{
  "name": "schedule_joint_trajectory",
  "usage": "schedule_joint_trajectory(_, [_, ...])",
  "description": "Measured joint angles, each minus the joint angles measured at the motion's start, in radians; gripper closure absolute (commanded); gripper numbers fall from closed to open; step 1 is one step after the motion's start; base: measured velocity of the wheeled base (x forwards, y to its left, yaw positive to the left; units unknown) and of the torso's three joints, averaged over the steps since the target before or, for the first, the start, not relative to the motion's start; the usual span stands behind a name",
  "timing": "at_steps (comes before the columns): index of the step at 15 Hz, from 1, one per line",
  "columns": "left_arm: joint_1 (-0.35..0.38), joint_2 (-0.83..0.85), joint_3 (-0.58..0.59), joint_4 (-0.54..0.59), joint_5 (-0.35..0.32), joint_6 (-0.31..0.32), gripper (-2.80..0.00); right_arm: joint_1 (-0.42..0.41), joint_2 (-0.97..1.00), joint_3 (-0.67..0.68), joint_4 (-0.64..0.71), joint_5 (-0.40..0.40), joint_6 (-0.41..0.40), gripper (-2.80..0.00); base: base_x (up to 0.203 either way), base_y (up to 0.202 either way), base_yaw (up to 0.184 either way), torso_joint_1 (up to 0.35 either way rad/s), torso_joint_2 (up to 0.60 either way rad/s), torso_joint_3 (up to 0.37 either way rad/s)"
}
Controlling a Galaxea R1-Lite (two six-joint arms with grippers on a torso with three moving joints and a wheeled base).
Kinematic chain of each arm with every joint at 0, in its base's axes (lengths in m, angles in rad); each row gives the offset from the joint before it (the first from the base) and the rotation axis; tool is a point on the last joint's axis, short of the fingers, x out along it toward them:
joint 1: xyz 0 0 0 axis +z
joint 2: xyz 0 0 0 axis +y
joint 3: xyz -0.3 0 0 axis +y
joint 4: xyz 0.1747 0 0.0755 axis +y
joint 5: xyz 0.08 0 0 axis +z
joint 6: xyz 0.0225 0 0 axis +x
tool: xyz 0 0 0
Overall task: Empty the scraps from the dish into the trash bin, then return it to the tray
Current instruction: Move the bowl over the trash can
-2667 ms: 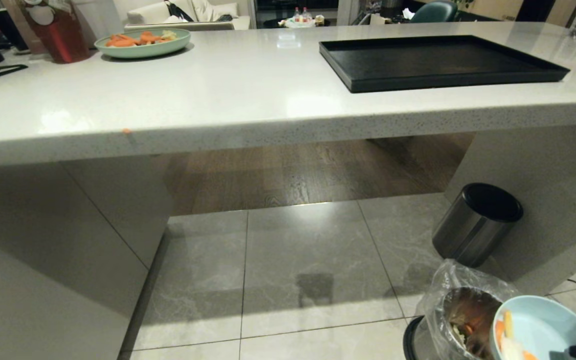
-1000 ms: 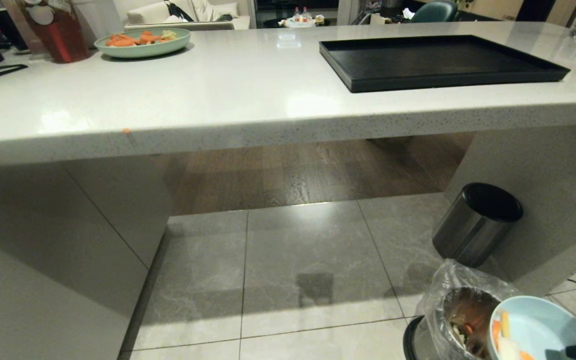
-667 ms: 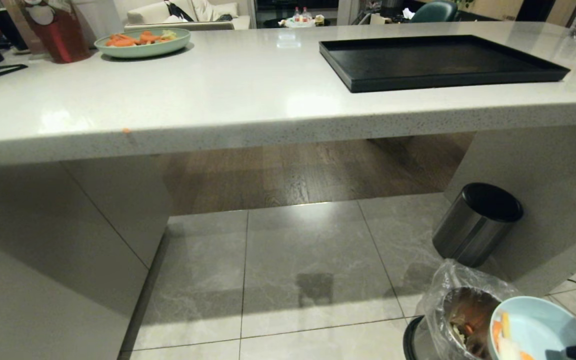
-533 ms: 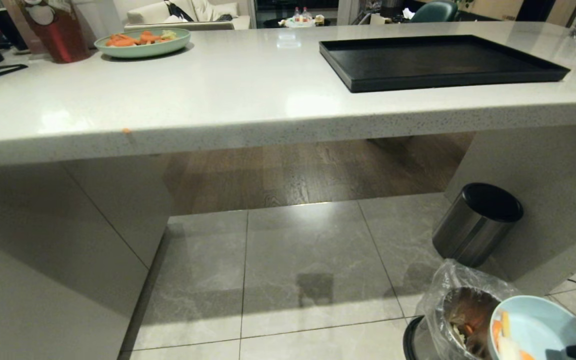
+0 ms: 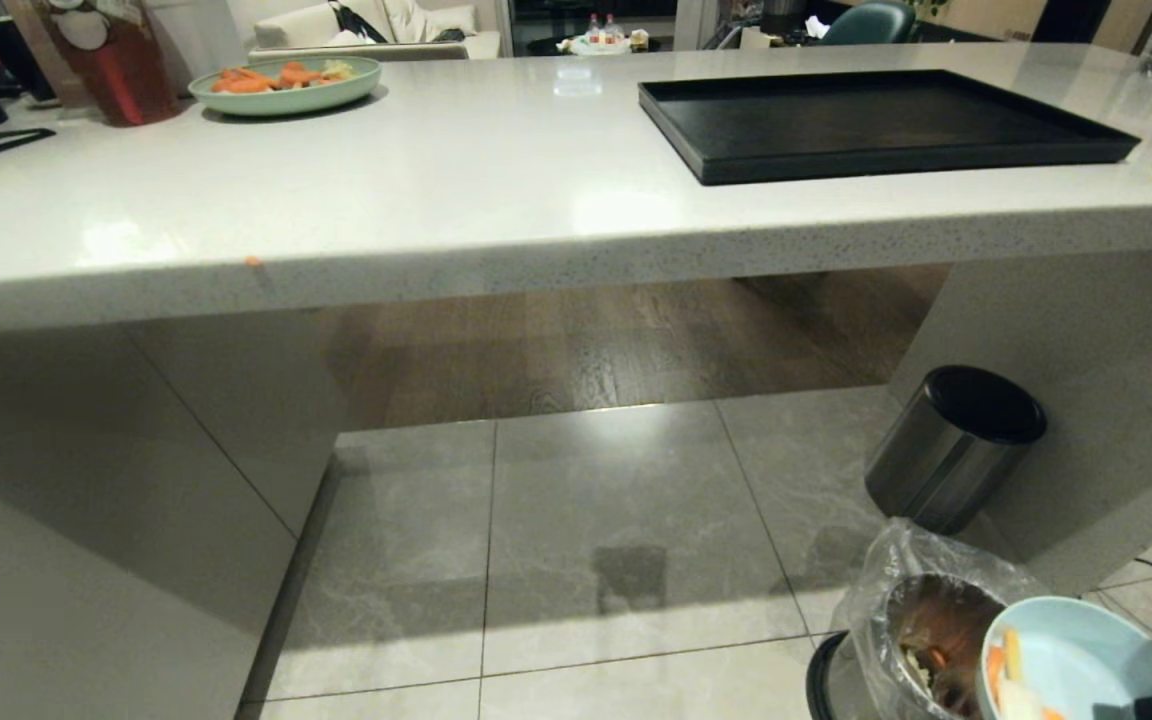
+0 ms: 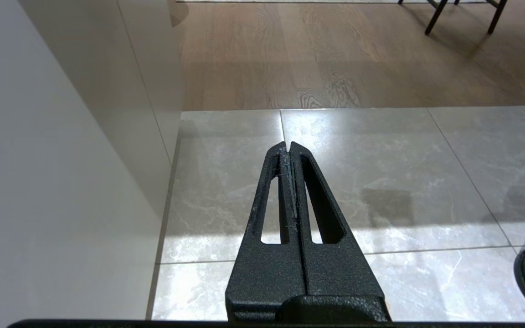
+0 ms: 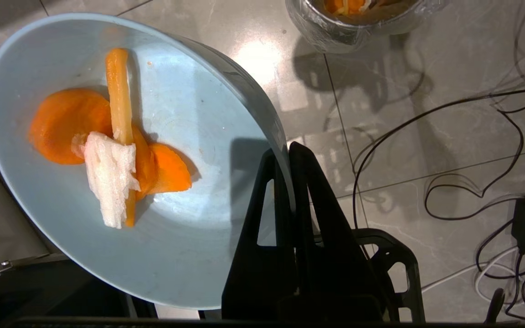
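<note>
The light-blue dish (image 5: 1086,650) hangs tilted at the lower right, its low edge clear of the trash bin (image 5: 921,620), a metal bin with a clear bag liner standing on the floor. My right gripper (image 7: 285,152) is shut on the dish (image 7: 189,237) at its rim. The scraps (image 7: 107,155), orange carrot slices and a whitish piece, lie inside the dish. The black tray (image 5: 886,120) sits bare on the counter, far right. My left gripper (image 6: 286,146) is shut and parked over the floor tiles, holding nothing.
A steel cylinder with a black lid (image 5: 951,450) leans by the counter's leg behind the bin. On the counter's far left stand a pale-green plate of carrots (image 5: 286,85) and a red container (image 5: 116,60). Black cables (image 7: 449,136) lie on the tiles.
</note>
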Motion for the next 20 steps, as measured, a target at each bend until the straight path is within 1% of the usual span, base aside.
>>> schedule_joint_trajectory(20, [0.0, 0.0, 0.0, -0.002, 0.0, 0.0, 0.0, 0.0, 0.008, 0.005, -0.004, 0.001, 0.0, 0.0, 0.0, 0.0, 0.0, 0.0, 0.0, 0.0])
